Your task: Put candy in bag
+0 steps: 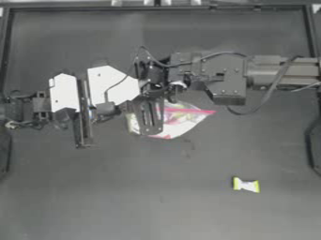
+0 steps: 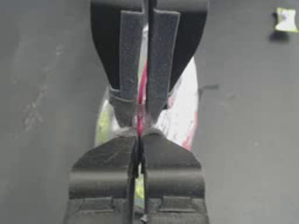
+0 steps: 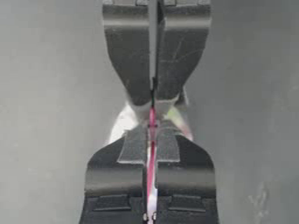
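From above, the bag lies at the middle of the dark table with both pincers meeting over it, the left pincer and the right pincer, while the candy lies well apart on the near right of the table. In the left wrist view, the left pincer is pressed closed on the bag's pink rim, facing the other pincer, with the candy far off. In the right wrist view, the right pincer is likewise clamped on the pink seal strip of the bag.

My left arm wore white shells over dark joints; my right arm was grey, trailed by thin cables; my jaws were dark, faced with long grey pads.
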Motion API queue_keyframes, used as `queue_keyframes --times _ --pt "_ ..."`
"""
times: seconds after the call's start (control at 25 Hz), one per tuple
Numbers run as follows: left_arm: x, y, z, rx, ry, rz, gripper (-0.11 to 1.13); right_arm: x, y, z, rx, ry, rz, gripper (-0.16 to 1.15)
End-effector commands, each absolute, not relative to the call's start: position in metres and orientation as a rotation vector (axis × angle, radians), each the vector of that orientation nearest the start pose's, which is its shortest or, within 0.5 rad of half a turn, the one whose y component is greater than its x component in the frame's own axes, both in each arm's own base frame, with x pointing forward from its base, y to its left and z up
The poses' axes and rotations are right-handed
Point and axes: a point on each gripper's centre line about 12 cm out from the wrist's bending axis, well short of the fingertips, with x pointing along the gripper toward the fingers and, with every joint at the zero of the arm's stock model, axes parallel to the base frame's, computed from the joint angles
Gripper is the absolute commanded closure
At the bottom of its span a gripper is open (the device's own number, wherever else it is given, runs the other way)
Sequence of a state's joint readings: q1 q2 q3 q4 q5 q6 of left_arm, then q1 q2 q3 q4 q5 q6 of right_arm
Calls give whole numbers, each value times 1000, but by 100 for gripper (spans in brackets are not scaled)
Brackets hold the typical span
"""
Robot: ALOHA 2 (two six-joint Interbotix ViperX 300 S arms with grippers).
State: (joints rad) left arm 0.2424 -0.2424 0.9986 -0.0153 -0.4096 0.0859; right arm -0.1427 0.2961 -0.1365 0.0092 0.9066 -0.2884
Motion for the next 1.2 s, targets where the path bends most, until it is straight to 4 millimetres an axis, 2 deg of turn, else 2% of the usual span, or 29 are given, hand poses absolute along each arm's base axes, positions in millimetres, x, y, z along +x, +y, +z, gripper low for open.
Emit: queue_keyframes --times 0.04,0.2,0.6,1.2 --pt "309 77 201 50 308 228 87 487 -67 275 -184 1008 23 93" --pt "306 73 203 70 302 211 98 486 -67 273 -184 1016 22 93" --pt "295 70 208 71 283 211 98 481 -67 268 -170 1040 16 93" --pt "296 71 206 70 288 212 98 440 -72 257 -110 1091 -63 93"
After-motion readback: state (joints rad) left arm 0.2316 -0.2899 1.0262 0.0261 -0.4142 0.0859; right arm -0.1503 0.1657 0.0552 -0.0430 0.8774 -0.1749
